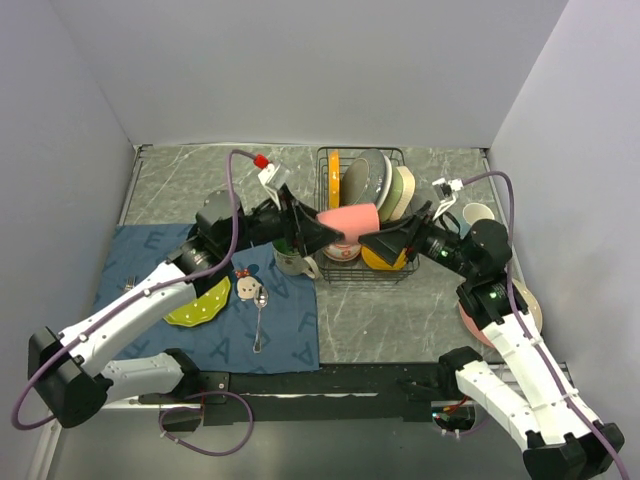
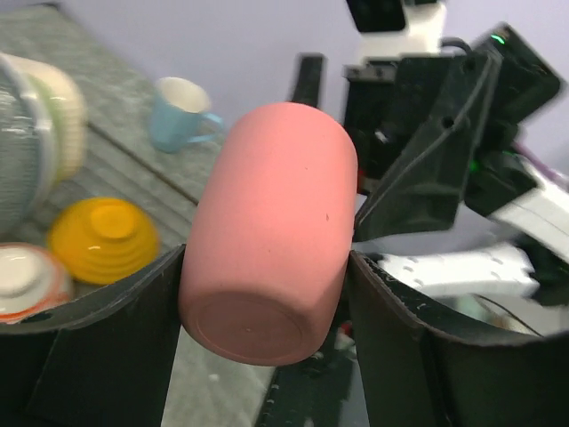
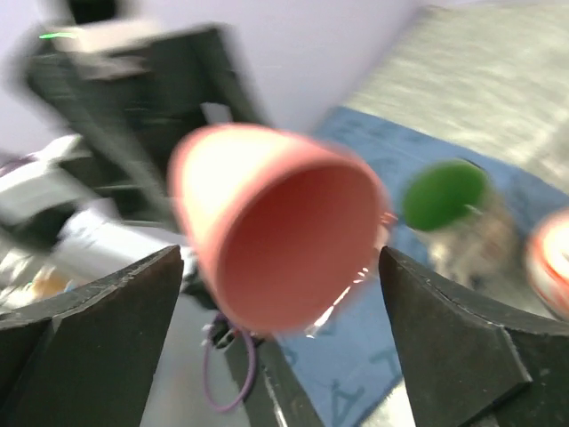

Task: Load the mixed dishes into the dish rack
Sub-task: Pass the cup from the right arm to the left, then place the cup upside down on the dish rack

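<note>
**Top view.** The pink cup (image 1: pixel 349 218) is shown on its side in mid-air above the near left part of the dish rack (image 1: pixel 400 152). It is flanked by the left gripper (image 1: pixel 322 228) and the right gripper (image 1: pixel 388 240), which are pointed at each other. Several plates and bowls are stood in the rack, and a lime-green plate (image 1: pixel 198 303) is seen on the blue mat (image 1: pixel 290 335).

**Left wrist view.** The pink cup (image 2: pixel 267 231) is presented base first. Its wall is pressed on both sides by the left fingers (image 2: pixel 151 311), so it is clamped by this pincer.

**Right wrist view (blurred).** The cup's (image 3: pixel 284 240) open mouth is faced. The right fingers (image 3: pixel 116 302) are spread wide with a gap at each side, so nothing is gripped.

**Step.** A transfer of the cup between the arms is judged to be in hand, with the cup carried by the left alone. Next, the right arm should be drawn clear and the cup lowered into a free spot in the rack without the loaded dishes being struck.
</note>
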Available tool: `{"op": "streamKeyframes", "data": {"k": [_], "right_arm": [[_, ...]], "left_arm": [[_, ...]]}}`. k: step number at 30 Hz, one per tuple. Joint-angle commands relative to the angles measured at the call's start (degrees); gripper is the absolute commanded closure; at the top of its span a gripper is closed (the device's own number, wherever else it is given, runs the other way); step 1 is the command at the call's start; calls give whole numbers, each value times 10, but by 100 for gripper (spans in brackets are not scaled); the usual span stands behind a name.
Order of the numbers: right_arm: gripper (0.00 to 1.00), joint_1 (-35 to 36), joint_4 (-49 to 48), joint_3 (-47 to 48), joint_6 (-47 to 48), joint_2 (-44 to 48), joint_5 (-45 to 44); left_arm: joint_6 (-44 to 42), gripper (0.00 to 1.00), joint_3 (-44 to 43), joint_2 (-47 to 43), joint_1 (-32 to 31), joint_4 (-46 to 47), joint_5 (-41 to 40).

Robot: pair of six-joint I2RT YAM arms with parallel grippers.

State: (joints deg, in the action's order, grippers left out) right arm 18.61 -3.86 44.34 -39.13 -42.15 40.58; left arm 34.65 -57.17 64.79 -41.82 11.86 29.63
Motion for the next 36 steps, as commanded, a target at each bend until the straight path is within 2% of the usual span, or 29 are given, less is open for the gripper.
{"op": "streamKeyframes", "data": {"k": [1,8,14,19,22,23,25,26,27,29,36], "right_arm": [[0,0,148,18,62,18,-206],[0,0,294,67,89,1,-380],[0,0,324,71,84,4,-421],[3,0,322,66,95,-25,-421],[21,0,280,60,93,-66,-387],[33,0,265,55,92,-78,-374],[46,-1,254,57,79,-110,-363],[58,0,250,57,75,-120,-353],[64,0,244,55,69,-136,-352],[73,1,225,51,64,-147,-351],[86,-1,132,50,59,-231,-315]], "left_arm": [[-56,99,-82,30,-2,-145,-120],[-93,99,-209,152,-15,-323,-253],[-114,99,-323,271,-53,-423,-330],[-128,99,-370,335,-92,-487,-388],[-123,99,-372,343,-102,-483,-406],[-122,99,-372,345,-102,-482,-405],[-120,99,-376,351,-104,-480,-403],[-120,99,-382,355,-104,-482,-401],[-122,99,-386,358,-106,-488,-398],[-127,99,-400,372,-109,-503,-397],[-140,99,-414,394,-117,-516,-374]]}}
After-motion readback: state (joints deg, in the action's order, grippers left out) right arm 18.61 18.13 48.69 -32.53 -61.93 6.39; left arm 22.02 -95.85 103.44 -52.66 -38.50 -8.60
